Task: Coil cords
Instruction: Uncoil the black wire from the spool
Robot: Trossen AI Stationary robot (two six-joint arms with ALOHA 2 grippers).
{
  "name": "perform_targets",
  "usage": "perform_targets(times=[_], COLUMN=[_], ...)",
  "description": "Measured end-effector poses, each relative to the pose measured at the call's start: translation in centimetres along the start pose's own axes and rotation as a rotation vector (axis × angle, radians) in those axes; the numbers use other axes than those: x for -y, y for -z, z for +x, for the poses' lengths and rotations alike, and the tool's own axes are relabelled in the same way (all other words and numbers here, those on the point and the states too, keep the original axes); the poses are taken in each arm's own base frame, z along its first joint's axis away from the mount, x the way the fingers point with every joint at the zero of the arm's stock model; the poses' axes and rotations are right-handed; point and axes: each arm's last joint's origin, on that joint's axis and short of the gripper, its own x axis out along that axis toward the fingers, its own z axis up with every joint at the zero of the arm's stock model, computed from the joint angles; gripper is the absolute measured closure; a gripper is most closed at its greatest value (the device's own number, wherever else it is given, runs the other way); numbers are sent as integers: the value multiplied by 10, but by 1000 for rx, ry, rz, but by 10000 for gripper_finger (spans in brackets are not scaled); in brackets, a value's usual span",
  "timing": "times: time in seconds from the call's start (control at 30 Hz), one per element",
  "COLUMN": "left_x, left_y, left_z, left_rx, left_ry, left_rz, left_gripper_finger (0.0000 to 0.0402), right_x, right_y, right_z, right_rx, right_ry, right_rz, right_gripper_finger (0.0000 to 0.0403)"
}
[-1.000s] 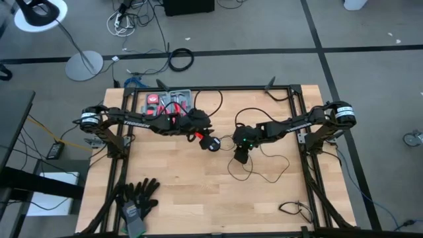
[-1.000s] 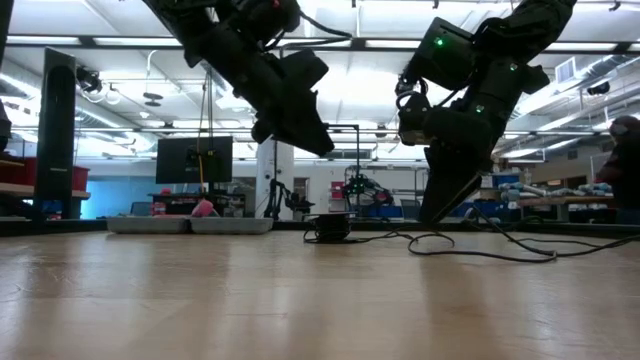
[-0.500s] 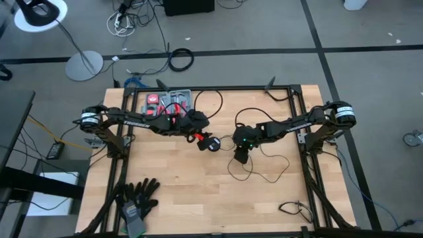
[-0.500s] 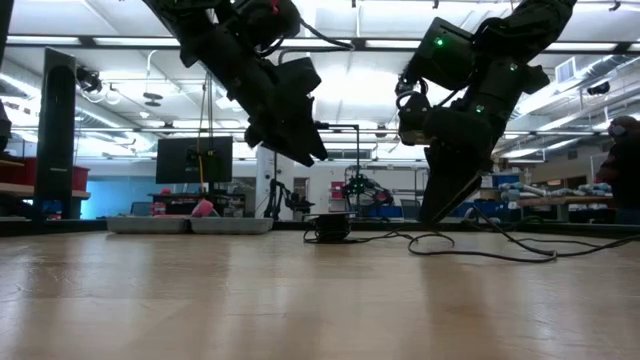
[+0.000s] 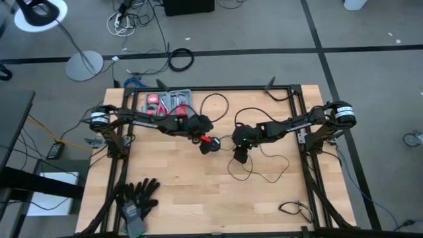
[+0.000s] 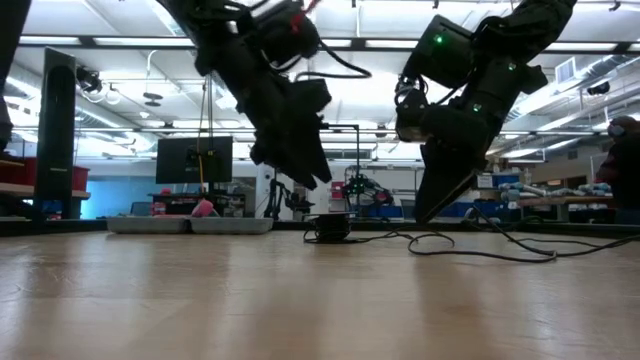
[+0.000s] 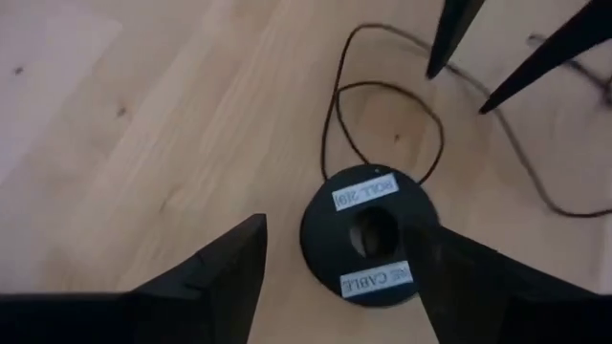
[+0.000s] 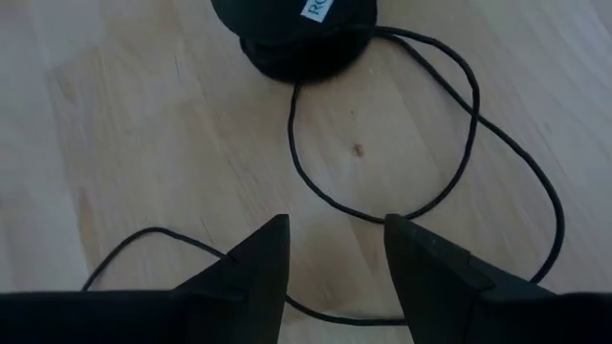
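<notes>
The cord is a thin black wire [image 5: 268,173] lying in loose loops on the wooden table, and it ends in a round black disc [image 7: 368,234] with white labels. The disc lies flat at mid-table [image 5: 210,146]. My left gripper [image 7: 335,227] hangs open just above the disc, slanting down, with a finger on either side of it. My right gripper [image 8: 335,225] stands open close over the table to the disc's right [image 5: 240,158]. A strand of the wire [image 8: 325,311] runs under the gap between its fingers.
A tray of red and black tools [image 5: 168,100] sits at the far left. Black gloves [image 5: 139,198] lie at the near left corner and a short cable [image 5: 294,210] at the near right. Black frame rails [image 5: 301,119] edge the table.
My left gripper has sunk toward the disc and tipped more steeply downward. The disc and the wire loops have stayed where they were on the table.
</notes>
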Motion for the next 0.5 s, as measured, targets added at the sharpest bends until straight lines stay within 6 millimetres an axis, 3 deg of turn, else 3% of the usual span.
perform_targets(times=[0.27,0.5], left_x=[5,6], left_y=[-9,-9], left_z=[22,31], left_rx=[-144,-164], left_ry=[-42,-45], left_rz=[70,75], left_gripper_finger=[158,158], right_x=[0,-1], right_y=[-1,-2], right_z=[0,0], right_rx=[13,18], right_ry=[-4,-3], right_rz=[0,1], right_gripper_finger=[232,232])
